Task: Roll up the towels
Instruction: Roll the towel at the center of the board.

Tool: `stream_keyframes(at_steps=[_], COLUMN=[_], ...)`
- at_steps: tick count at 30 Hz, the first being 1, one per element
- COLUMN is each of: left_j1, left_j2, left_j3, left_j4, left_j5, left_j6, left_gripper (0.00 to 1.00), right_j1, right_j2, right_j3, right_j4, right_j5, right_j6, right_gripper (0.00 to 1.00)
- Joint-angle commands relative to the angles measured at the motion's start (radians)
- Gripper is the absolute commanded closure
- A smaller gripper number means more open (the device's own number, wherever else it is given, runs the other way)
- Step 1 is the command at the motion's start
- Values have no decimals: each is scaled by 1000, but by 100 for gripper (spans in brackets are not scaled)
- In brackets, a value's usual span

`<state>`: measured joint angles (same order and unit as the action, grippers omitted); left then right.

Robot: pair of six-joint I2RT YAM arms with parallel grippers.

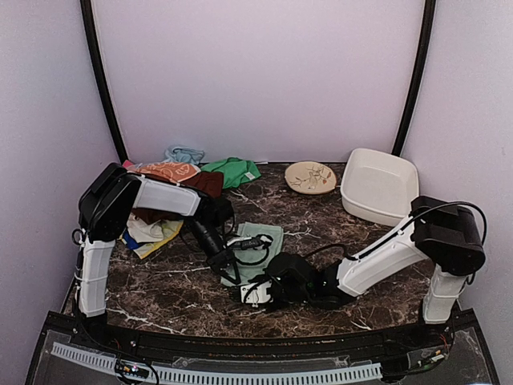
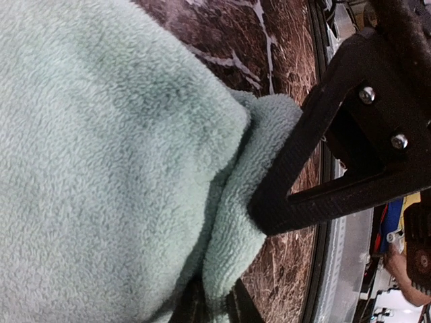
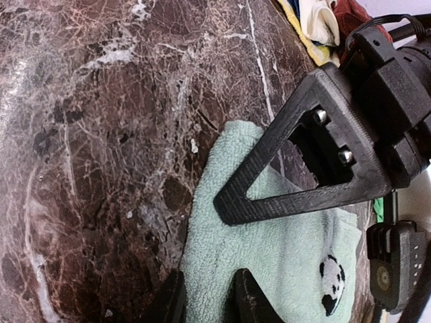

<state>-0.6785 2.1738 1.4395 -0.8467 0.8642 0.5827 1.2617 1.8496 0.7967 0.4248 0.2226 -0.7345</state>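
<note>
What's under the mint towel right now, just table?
Only marble table shows around the mint towel. Near the left tool, a second layer of the same cloth shows beneath the top one. Anything under the flat cloth is covered.

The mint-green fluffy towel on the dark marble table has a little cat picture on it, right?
Not a cat: the mint-green fluffy towel on the dark marble table has a little black-and-white panda picture, shown in the right wrist view.
</note>
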Motion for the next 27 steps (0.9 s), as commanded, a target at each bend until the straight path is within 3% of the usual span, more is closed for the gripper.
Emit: stream_keyframes(at_steps=[1,5,10,19,27], left_j1=[27,55,123,132,-92], left_j2=[-34,-80,-255,-599,-686], left_j3=[-20,-42,-171,-446,-519], left_j4=[6,29,86,248,443], left_j5=[12,13,-33,-242,-448], left_j6=[19,13,41,135,213], left_gripper=[83,54,42,42,43], right_j1=[-23,-46,-91,-210,-361], right_j2=[21,49,59,39,135], right_j3=[21,61,96,167,296], right_j4=[-78,-160,-210,-264,-346], right_j5=[-65,-120,-200,-473,-791], right_j6=[83,144,279,574,871], right_gripper=[75,78,78,84,95])
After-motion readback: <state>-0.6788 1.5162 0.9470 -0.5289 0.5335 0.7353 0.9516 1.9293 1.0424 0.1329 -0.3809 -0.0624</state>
